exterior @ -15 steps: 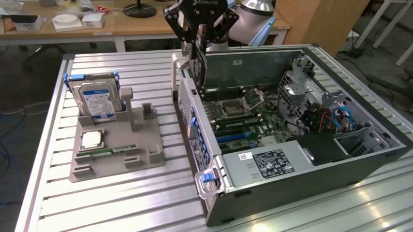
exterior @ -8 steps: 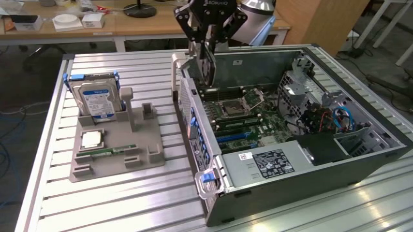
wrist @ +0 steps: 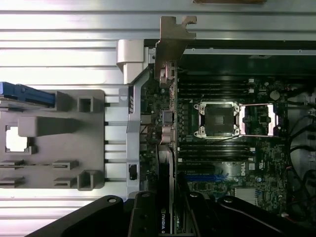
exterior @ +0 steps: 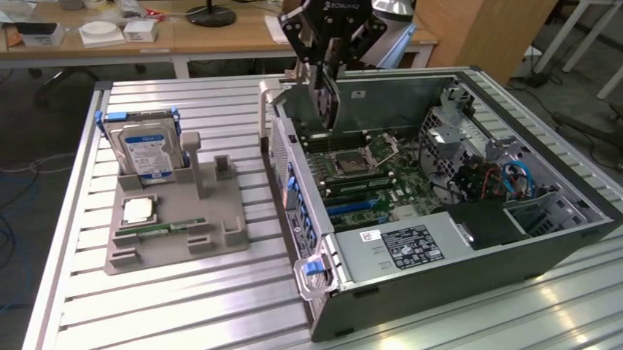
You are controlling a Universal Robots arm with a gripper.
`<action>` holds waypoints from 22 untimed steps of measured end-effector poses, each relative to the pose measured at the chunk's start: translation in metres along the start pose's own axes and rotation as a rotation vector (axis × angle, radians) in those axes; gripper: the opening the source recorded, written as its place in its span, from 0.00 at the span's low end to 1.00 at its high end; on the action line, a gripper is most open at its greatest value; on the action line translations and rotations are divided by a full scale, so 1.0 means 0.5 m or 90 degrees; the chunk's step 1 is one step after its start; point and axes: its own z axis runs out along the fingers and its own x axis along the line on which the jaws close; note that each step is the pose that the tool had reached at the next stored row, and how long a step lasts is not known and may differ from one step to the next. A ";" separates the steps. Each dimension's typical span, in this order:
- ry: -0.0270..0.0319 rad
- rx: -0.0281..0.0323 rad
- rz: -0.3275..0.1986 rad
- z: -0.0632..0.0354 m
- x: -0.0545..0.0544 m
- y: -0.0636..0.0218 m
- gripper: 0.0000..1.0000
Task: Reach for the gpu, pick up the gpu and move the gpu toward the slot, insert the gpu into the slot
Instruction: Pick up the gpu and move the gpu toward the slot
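The gpu (exterior: 329, 102) is clamped between the two fingers of the gripper (exterior: 328, 62); the claw is shut tight on the card's upper edge, and the card is held standing on its thin edge. It is held up in the air over the corner of the open computer case (exterior: 438, 292) farthest from the exterior camera, close to the wall that faces the grey tray (exterior: 165, 251). In the wrist view the card is seen edge-on as a thin dark line; its shiny metal end piece (wrist: 174, 44) is seen at the far end, over the rim of the case, and the other end is gripped by the black fingers (wrist: 148, 219). A green board (exterior: 409, 186) is laid flat at the bottom of the case; a square silver socket (exterior: 352, 159) is seen on it, near the card's lower edge. Long thin strips are set side by side on the board, and one of them is blue (exterior: 355, 206); which strip is the slot cannot be told; the blue one is not touched by the card, and the socket lies between them. On the tray a hard drive (exterior: 146, 149) with a blue label is stood upright; a small square chip (exterior: 138, 210) is laid flat near it, and a small green stick (exterior: 160, 228) is stood on its long edge. The tray and the case are set side by side on a table (exterior: 146, 313) made of metal bars.
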 end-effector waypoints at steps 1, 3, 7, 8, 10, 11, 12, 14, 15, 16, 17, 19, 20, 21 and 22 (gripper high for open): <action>-0.0001 0.0000 0.000 0.000 -0.005 0.000 0.26; -0.0003 0.0000 0.000 0.001 -0.015 0.000 0.26; -0.0007 0.0000 0.000 0.002 -0.034 0.001 0.26; -0.0008 0.0000 0.000 0.003 -0.039 0.001 0.26; -0.0010 0.0000 0.000 0.003 -0.049 0.001 0.26; -0.0011 -0.0001 0.000 0.004 -0.054 0.001 0.26; -0.0012 0.0000 0.000 0.004 -0.059 0.001 0.26; -0.0014 0.0000 0.000 0.005 -0.069 0.002 0.26; -0.0015 -0.0001 0.000 0.005 -0.074 0.002 0.26; -0.0016 -0.0001 0.000 0.006 -0.079 0.002 0.26; -0.0017 0.0000 0.000 0.006 -0.083 0.002 0.26; -0.0019 -0.0001 0.000 0.007 -0.093 0.002 0.26; -0.0019 0.0000 0.000 0.007 -0.098 0.002 0.26; -0.0021 -0.0001 0.000 0.007 -0.103 0.002 0.26; -0.0022 -0.0001 0.000 0.008 -0.109 0.003 0.26</action>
